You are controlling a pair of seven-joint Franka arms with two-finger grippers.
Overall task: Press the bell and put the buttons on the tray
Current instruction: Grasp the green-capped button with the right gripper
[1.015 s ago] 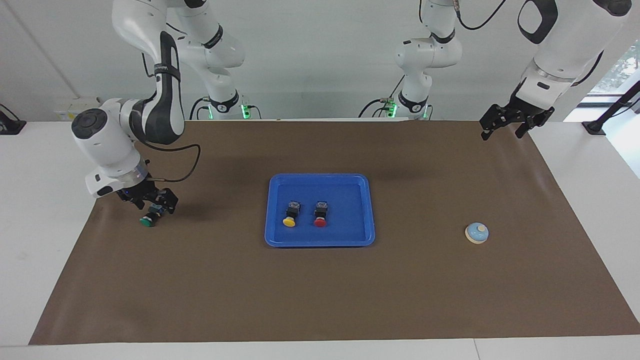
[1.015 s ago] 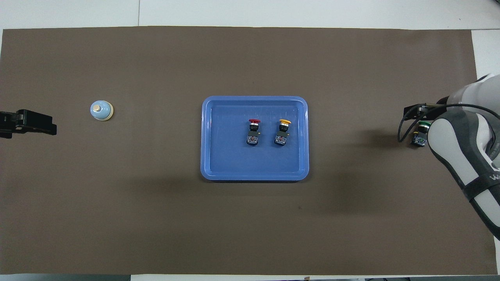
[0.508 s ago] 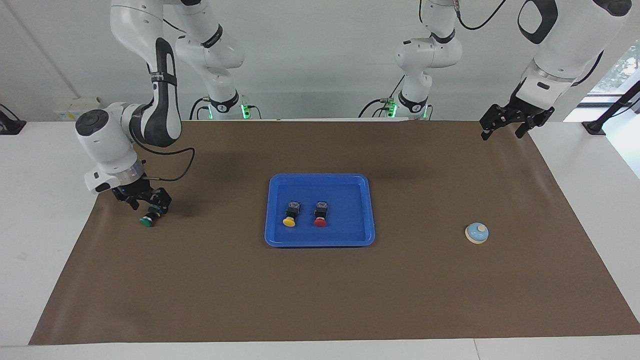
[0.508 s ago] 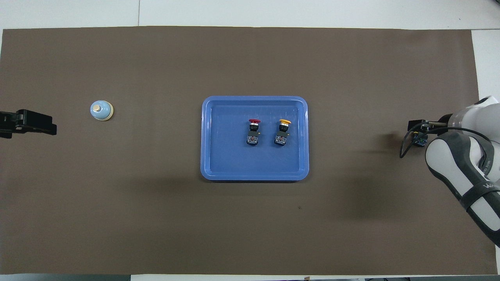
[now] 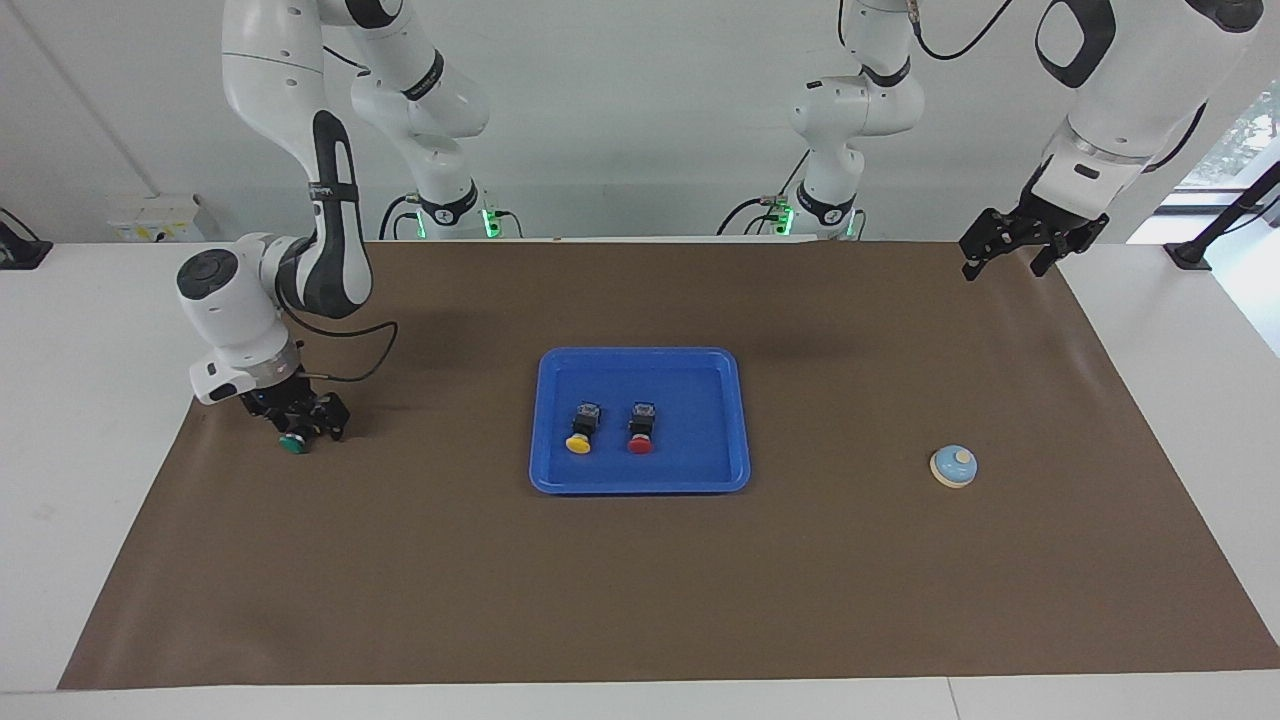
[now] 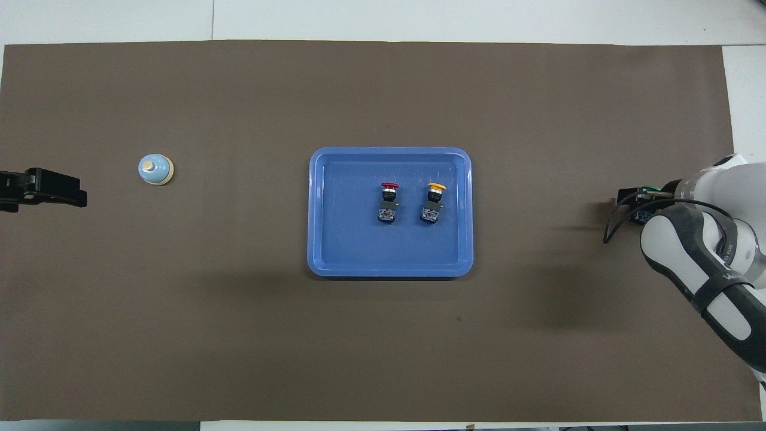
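At right arm's end of bench: right tool point(image 5: 297, 425) low over green button point(image 5: 292, 443), fingers around its body; grip unclear. Left tool point(image 5: 1020, 243) spread, waiting above mat's end edge, bell point(image 5: 953, 466) well apart. Yellow button point(image 5: 580, 428), red button point(image 5: 640, 426) in tray point(image 5: 640, 485), well apart from both tools.

Showed a white table point(image 5: 60, 480), covered almost wholly by a brown mat point(image 5: 640, 580) with bare white margins at every edge. Was backed at the far side by a plain pale wall point(image 5: 640, 120). Had a window point(image 5: 1235, 140) with greenery outside at the right edge of the facing view, and a small white box point(image 5: 155, 218) with yellow labels against the wall at the left. Was lit evenly from above, with soft blurred shadows on the mat.
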